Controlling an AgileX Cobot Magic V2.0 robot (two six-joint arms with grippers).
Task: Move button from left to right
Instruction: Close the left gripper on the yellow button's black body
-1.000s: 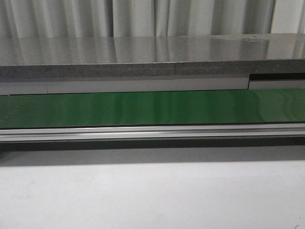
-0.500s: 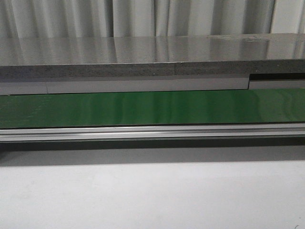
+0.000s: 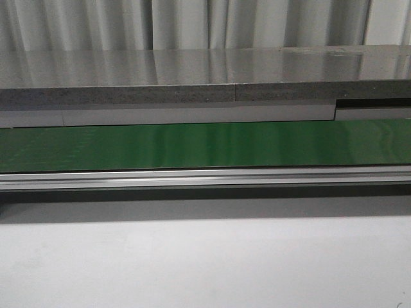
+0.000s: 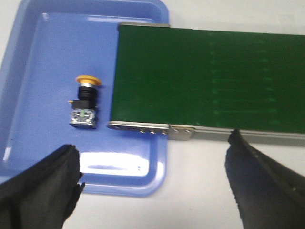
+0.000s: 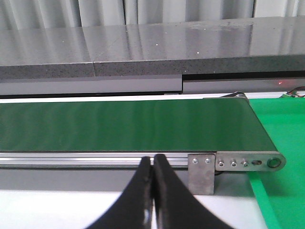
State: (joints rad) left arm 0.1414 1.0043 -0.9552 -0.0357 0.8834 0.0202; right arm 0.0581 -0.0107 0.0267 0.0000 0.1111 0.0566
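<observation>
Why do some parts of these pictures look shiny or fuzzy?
Front view: the grey counter mirrors the curtains, and pale streaks of glare cross the green belt. Left wrist view: white glints sit on the blue tray, the button is slightly soft, and the open left pincer looks blurry up close. Right wrist view: the shut right pincer is fuzzy too.

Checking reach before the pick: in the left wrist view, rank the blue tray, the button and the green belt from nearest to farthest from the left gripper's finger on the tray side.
1. Blue tray, its rim under that finger.
2. Button, inside the tray.
3. Green belt, past the button.
</observation>
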